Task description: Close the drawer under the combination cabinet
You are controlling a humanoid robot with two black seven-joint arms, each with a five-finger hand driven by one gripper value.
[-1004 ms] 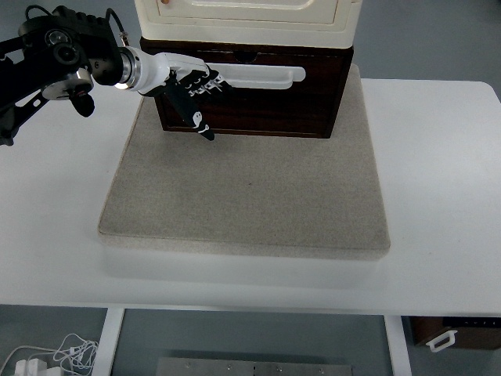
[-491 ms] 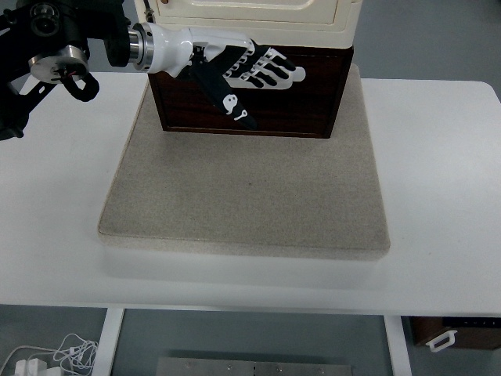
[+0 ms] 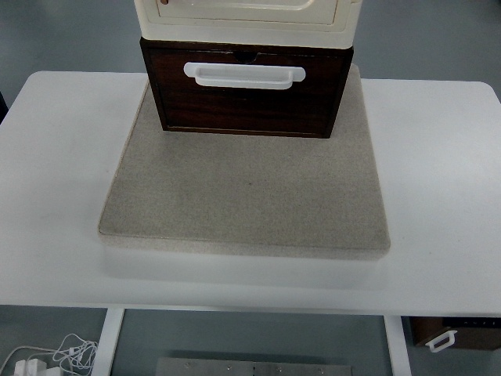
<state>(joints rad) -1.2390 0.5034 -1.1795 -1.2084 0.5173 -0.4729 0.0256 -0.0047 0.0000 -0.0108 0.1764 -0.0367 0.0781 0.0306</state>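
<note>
One dark drawer (image 3: 246, 98) sits under the cream cabinet (image 3: 246, 19) on a grey mat (image 3: 246, 192), no hand visible

Neither of the robot's arms is in the head view. The left arm does not show at the left side of the table (image 3: 55, 258), and the right arm does not show at the table's right side. No wrist, palm or finger lies over the table, at its near edge or towards its far edge. The pose of both arms, and whether the left hand and the right hand are spread or curled, cannot be told from this view.
</note>
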